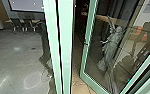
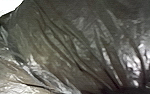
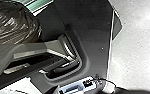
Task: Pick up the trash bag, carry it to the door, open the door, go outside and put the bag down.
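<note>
The door (image 1: 84,60) stands open to the right of the green post (image 1: 66,45), its upright edge apart from it. Between them runs a narrow strip of paving (image 1: 77,86), the room that a pass through would turn on, with little to spare for bulk at the sides. The bag (image 2: 66,45) is close against the left wrist, so nearer the left arm than the right; its long axis is unclear. Whether either end effector is clenched or released, I cannot tell.
</note>
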Robot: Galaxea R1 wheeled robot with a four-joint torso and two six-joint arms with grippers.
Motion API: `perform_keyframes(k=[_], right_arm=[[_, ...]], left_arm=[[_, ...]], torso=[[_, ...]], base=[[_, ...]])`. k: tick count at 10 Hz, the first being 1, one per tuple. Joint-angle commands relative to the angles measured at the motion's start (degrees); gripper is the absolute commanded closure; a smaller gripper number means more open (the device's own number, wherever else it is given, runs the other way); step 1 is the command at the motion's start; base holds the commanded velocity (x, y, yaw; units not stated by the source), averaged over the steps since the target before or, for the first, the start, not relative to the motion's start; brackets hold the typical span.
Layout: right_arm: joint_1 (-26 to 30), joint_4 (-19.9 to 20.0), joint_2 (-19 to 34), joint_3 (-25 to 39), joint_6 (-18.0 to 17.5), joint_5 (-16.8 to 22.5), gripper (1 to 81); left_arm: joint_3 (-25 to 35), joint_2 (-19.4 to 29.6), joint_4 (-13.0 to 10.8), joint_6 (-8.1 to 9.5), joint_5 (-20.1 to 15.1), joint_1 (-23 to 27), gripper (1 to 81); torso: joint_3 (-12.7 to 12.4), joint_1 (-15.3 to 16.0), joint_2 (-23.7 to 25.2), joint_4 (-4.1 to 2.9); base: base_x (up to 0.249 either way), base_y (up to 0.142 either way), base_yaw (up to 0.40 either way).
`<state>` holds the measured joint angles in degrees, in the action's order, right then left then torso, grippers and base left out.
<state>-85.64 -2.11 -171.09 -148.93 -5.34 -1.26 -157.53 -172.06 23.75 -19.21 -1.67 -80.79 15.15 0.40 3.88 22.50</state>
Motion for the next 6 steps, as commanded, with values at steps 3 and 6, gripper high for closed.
perform_keyframes(k=[3,6], right_arm=[[-0.3,0.1,-2.3,-1.6,0.6,-0.6,1.0],[-1.1,0.1,-2.2,-1.8,0.8,-0.8,1.0]], left_arm=[[-0.2,-0.9,-0.5,-0.13,-3.2,2.3,81.1],[-0.2,-1.7,-1.2,-0.21,-3.2,2.4,81.1]], torso=[[0.0,0.0,0.0,0.00],[0.0,0.0,0.0,0.00]], base=[[0.000,0.000,0.000],[0.000,0.000,0.000]])
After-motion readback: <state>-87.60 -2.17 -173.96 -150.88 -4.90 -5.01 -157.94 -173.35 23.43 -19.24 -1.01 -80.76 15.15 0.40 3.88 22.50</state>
